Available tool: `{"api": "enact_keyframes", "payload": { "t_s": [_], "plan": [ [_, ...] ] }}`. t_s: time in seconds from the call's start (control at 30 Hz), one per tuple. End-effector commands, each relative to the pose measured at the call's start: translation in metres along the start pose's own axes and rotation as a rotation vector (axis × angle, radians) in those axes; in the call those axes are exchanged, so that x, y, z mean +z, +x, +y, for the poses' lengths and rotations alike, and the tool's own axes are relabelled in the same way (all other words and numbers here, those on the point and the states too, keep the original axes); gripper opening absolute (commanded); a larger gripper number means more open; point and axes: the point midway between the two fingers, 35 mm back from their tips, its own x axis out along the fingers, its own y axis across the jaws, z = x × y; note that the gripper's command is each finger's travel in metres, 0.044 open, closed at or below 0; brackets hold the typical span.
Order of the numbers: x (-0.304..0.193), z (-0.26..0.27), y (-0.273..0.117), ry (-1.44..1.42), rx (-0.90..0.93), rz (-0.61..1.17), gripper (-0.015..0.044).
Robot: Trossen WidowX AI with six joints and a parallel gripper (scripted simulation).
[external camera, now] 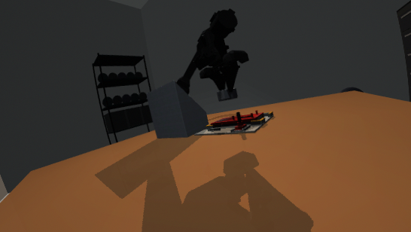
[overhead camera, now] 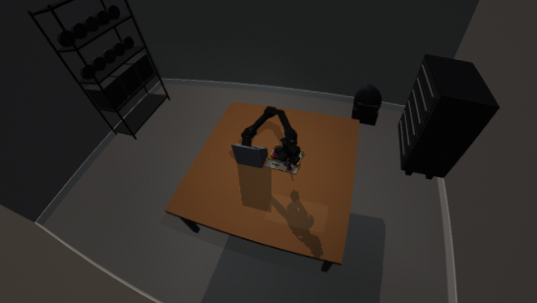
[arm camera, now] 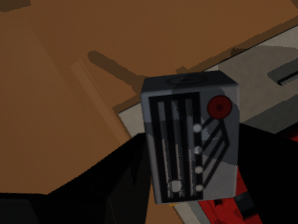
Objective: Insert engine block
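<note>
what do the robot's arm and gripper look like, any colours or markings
The arm is black throughout, with slim links and bulkier, rounded joints. The gripper is black too, with two fingers tapering toward the tips. No markings or cables can be made out in this dim light.
</note>
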Motion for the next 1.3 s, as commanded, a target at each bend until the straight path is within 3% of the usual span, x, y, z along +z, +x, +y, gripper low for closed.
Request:
{"api": "enact_keyframes", "payload": {
  "t_s": [0.0, 1.27],
  "plan": [
    [-0.012, -0.004, 0.006, -0.144, -0.002, 0.003, 0.0],
    [-0.101, -0.051, 0.043, -1.443, 0.011, 0.02, 0.0]
  ]
}}
